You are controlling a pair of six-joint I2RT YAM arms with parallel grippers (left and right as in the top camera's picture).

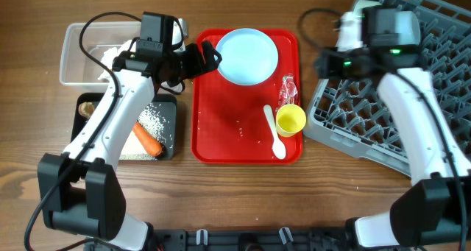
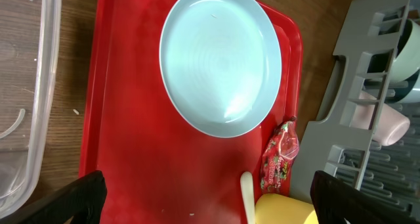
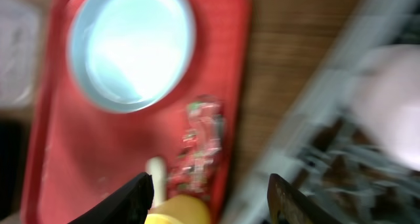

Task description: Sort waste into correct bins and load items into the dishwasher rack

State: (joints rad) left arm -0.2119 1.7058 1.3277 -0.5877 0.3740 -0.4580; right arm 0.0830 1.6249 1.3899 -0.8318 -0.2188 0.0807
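Observation:
The pale blue plate (image 1: 247,55) lies at the back of the red tray (image 1: 221,133). A red shiny wrapper (image 1: 288,90), the white spoon (image 1: 274,129) and the yellow cup (image 1: 290,121) lie on the tray's right side. My left gripper (image 1: 208,58) is open and empty just left of the plate (image 2: 220,60). My right gripper (image 1: 324,63) is open and empty over the left edge of the grey rack (image 1: 397,96); its view is blurred. A pink cup (image 2: 394,125) and a bowl (image 2: 410,60) sit in the rack.
The clear tub (image 1: 73,56) at the back left holds white tissue (image 1: 110,56). The black tray (image 1: 171,137) in front of it holds rice (image 1: 154,120), a carrot (image 1: 149,139) and a brown lump (image 1: 87,108). A few rice grains (image 1: 239,126) lie on the red tray.

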